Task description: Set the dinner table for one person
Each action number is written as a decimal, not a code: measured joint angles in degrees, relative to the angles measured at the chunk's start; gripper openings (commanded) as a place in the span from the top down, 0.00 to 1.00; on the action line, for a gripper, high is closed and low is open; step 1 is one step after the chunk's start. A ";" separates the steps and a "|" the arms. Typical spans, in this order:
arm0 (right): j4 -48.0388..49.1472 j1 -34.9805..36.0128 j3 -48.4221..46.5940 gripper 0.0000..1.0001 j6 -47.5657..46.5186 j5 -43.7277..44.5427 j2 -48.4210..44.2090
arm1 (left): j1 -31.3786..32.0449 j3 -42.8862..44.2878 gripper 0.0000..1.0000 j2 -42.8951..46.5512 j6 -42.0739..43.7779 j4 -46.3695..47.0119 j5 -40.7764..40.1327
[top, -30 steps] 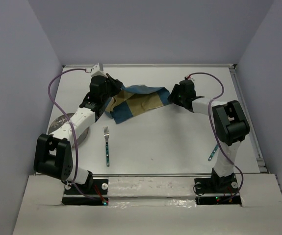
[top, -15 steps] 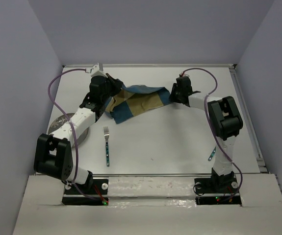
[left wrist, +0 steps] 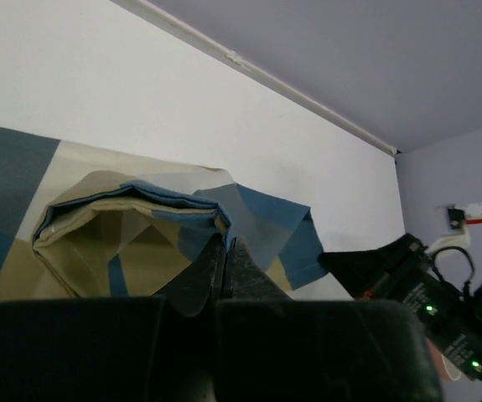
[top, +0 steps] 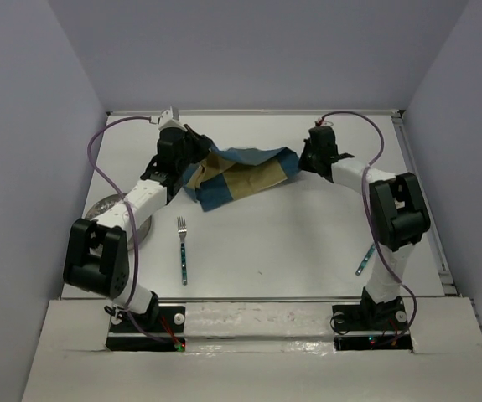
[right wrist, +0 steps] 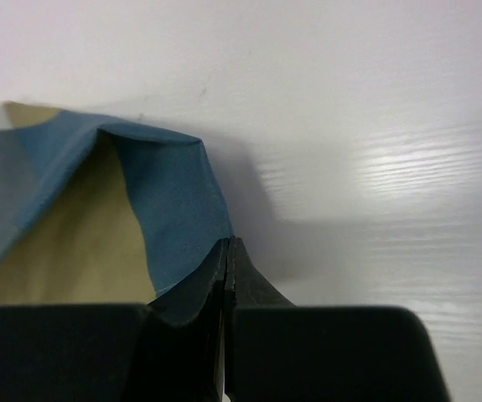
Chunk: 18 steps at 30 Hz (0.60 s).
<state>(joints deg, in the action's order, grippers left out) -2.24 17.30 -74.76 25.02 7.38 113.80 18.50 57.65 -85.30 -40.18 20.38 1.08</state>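
Note:
The blue, tan and cream checked placemat (top: pixel 242 176) lies crumpled and partly folded at the back middle of the white dinner table (top: pixel 291 234). My left gripper (top: pixel 195 161) is shut on a folded edge at its left end; in the left wrist view the jaws (left wrist: pixel 225 244) pinch layered cloth (left wrist: pixel 132 239). My right gripper (top: pixel 301 162) is shut on the placemat's right blue edge, and in the right wrist view the tips (right wrist: pixel 228 244) meet on the blue cloth (right wrist: pixel 169 201). The cloth hangs stretched between the two grippers.
A fork (top: pixel 183 249) with a patterned handle lies near the front left. A grey plate (top: pixel 106 209) sits at the left, mostly under my left arm. Another patterned utensil (top: pixel 364 261) lies front right beside the right arm. Walls close in on three sides.
My right gripper has shut on the placemat's right edge and shifted slightly right, drawing the cloth out wider. My left gripper has stayed shut on the left end.

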 measured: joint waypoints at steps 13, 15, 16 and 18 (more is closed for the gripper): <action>-6.36 -9.53 -25.94 1.00 -10.93 7.78 -9.53 | -9.09 35.74 1.00 -16.00 -2.75 -5.88 9.88; -6.01 -9.09 -29.44 1.00 -14.60 10.19 -12.02 | -9.22 38.97 1.00 -15.91 -2.29 -6.75 9.99; -4.90 -8.90 -28.92 1.00 -16.13 10.80 -13.53 | -9.09 40.37 1.00 -15.63 -2.03 -6.78 10.16; -2.10 -8.68 -26.01 1.00 -18.23 11.10 -18.18 | -9.07 40.52 1.00 -14.43 -1.84 -6.64 10.82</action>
<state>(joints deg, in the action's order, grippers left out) -4.34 8.62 -100.77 6.79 18.48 95.61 9.43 98.17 -99.72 -42.02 13.74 11.90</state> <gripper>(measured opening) 0.009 0.017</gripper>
